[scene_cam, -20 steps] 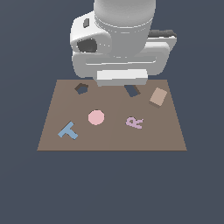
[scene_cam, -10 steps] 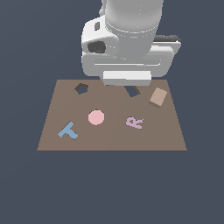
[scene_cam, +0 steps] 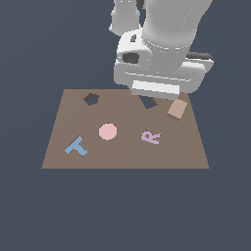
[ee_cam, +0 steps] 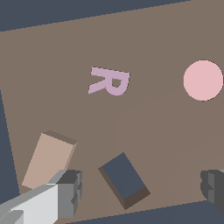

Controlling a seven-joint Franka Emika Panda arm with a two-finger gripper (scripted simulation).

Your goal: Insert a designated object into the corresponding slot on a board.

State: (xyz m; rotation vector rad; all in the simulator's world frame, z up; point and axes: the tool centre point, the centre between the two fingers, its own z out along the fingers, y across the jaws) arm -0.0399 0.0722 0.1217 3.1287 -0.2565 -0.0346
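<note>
While the block stays put, the arm has risen.

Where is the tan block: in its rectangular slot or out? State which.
Out. The tan block lies flat on the board beside the rectangular slot, which is empty and dark.

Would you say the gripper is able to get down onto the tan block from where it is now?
Probably yes. The gripper is open and empty above the board, and the tan block lies flat beside the slot with nothing on it.
</note>
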